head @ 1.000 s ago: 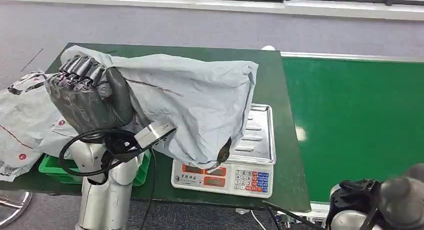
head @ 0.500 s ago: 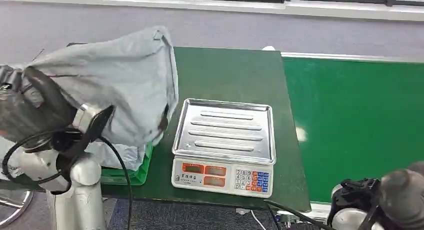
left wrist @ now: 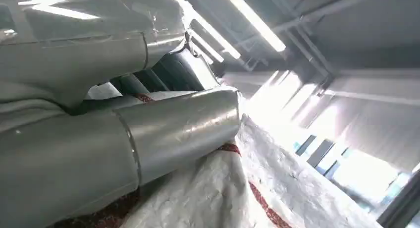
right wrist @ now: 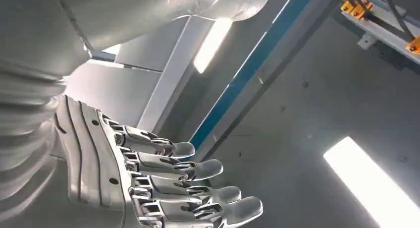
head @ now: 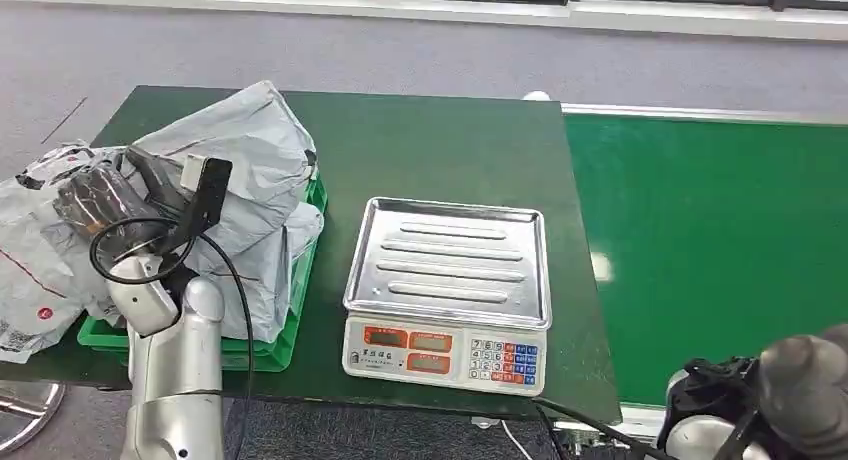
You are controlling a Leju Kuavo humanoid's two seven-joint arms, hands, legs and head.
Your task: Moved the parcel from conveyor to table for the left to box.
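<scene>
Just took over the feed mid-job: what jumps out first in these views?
The grey parcel stands out, lying over the green crate at the table's left edge, with the left hand against it on the side away from the scale. Beside the crate sits a scale with a bare steel tray. The right hand is low by the green conveyor, fingers apart and holding nothing.

The left hand (head: 100, 195) grips the grey parcel (head: 255, 170) over the green box (head: 290, 320) on the table (head: 440, 145), beside a scale (head: 448, 290) and the conveyor (head: 710, 250).
</scene>
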